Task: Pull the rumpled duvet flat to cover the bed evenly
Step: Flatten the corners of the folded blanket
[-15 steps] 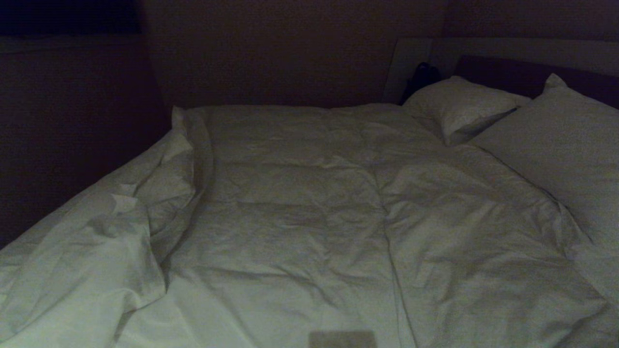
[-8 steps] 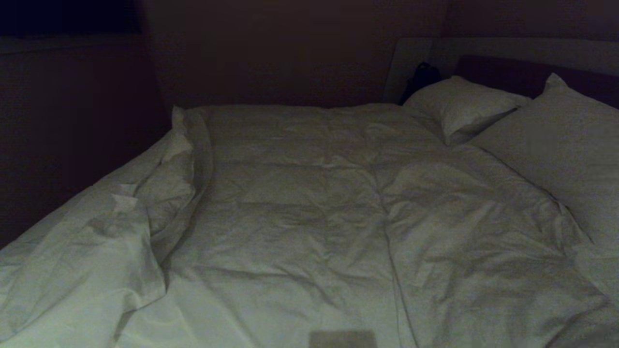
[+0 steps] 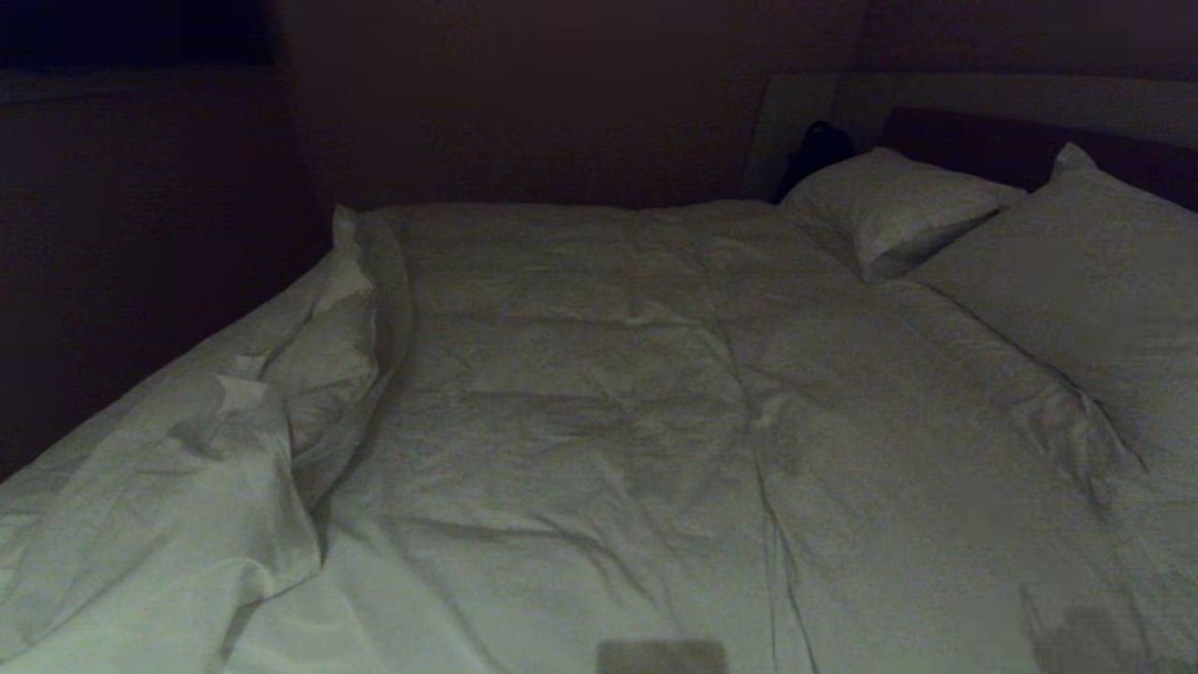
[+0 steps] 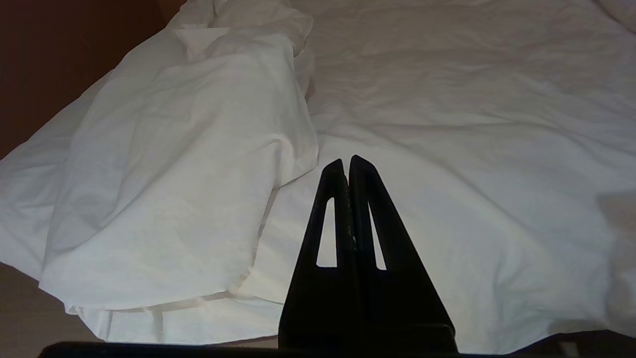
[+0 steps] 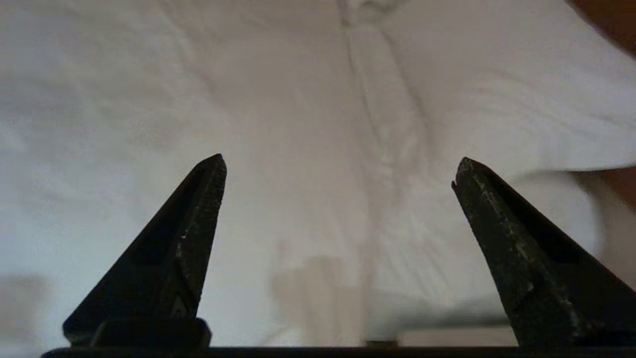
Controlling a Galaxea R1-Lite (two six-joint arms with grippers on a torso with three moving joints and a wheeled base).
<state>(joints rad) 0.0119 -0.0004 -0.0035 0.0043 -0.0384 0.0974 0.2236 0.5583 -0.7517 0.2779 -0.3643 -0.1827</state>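
left gripper (image 4: pixel 346 161): black tapered fingers, slotted | right gripper (image 5: pixel 338 166): black pointed fingers, possibly scuffed edges

A dim bedroom: a wide bed (image 3: pixel 562 234) with white duvet (image 3: pixel 599 421), two pillows (image 3: pixel 898 206) and padded headboard (image 3: pixel 1011 140).

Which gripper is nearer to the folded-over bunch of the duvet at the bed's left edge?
Left. The left gripper, shut, hovers just beside the bunched fold of the duvet. The right gripper, open, is over flatter duvet with a seam, away from it.
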